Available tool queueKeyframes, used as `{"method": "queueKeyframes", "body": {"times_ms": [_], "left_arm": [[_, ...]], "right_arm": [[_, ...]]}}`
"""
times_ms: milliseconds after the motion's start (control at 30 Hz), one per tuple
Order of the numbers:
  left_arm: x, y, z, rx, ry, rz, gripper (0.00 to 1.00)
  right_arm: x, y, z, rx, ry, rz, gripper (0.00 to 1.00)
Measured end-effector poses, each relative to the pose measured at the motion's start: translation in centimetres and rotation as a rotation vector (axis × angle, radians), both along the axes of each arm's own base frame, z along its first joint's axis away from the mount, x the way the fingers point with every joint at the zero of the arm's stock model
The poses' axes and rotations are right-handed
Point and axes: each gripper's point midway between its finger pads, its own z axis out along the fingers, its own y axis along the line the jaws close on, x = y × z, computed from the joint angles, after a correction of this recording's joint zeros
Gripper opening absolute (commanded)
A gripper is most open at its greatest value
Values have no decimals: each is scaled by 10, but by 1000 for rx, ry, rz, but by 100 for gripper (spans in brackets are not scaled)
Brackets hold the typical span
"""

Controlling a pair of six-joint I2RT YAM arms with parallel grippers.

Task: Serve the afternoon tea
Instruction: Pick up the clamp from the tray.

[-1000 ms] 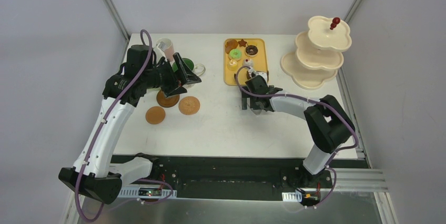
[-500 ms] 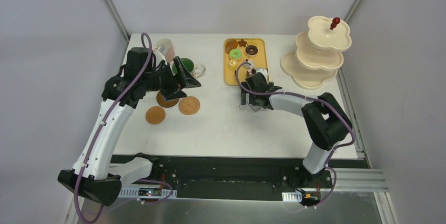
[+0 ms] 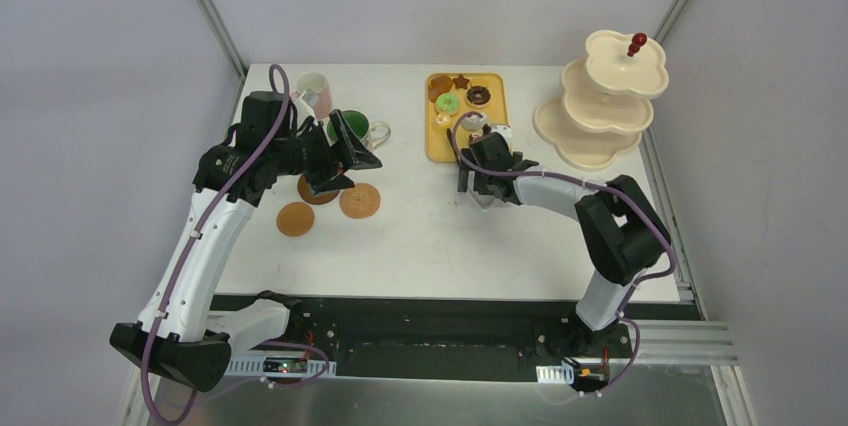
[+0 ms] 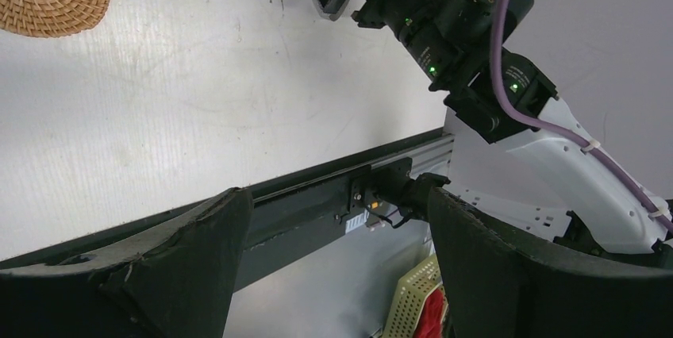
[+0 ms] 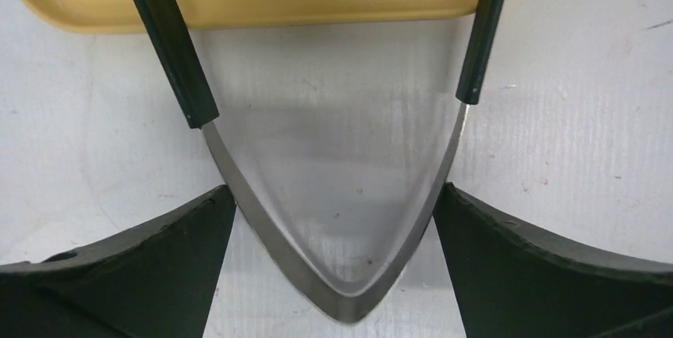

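Top external view – white table (image 3: 440, 246), 12 o'c = far edge. Open room: the near strip from 4 to 8 o'c, btwn the two arms, plus the centre. A black rail (image 3: 440, 321) runs along the near edge.

Crowded spots:
- **2 o'c:** cream three-tier stand (image 3: 598, 111) w/ red knob (image 3: 637, 43), bottom tier close to the R edge.
- **12 o'c:** yellow tray (image 3: 442, 149), just short of the far edge, carrying the toy pastries (image 3: 447, 103).
- **10 o'c:** cream-and-pink mug (image 3: 322, 96) and green-lined mug (image 3: 336, 127), bunched near the far L corner. Both stand on the table, off the coasters.
- **9 o'c:** three woven coasters (image 3: 359, 200) close together, one partly under the L arm's head.

L gripper (image 4: 335, 199) hangs above the spot btwn mugs and coasters, tilted on its side. Its fingers are apart w/ nothing btwn them. L wrist view looks past them to tabletop, w/ one coaster at its 11 o'c corner and the R arm at 1 o'c.

R gripper (image 5: 333, 189) sits low at the tray's near edge. Its fingers are spread wide either side of the hinge end of the black-handled steel tongs (image 5: 164, 40). The tongs' arms are splayed and reach over the tray's rim. The fingertips are just beside the steel blades – can't tell if they touch.

Writing: a small white label on a rail fitting in L wrist view, print too small to read.
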Motion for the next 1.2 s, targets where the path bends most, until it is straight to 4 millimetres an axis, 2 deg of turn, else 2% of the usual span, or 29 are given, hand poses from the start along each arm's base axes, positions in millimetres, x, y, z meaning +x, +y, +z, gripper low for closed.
{"method": "queueKeyframes", "body": {"times_ms": [133,333,400,467,533,667,833,967,1167,1200], "left_arm": [[-1,0,-2,-1,3,1,84],[-2,-1,-12,-9,17,1,83],[-1,-3,-15,-21,26,4,83],[0,-4,-18,-30,36,9,83],[1,-5,-21,-37,46,17,83],[3,-6,-21,-55,50,33,83],[4,-7,-14,-94,38,56,82],[6,-12,-20,-140,62,80,80],[8,-30,-28,-204,110,82,75],[9,-35,-27,-214,108,73,74]], "right_arm": [[0,-1,16,31,9,-50,100],[10,8,52,97,-18,-66,99],[10,3,57,99,-18,-91,95],[12,-7,58,99,-7,-132,84],[18,-24,57,109,9,-194,76],[27,-48,52,110,44,-288,72],[31,-43,26,93,110,-317,52],[26,-45,-2,47,175,-327,34],[24,-47,-4,31,183,-326,1],[24,-47,-2,31,183,-324,0]]}}
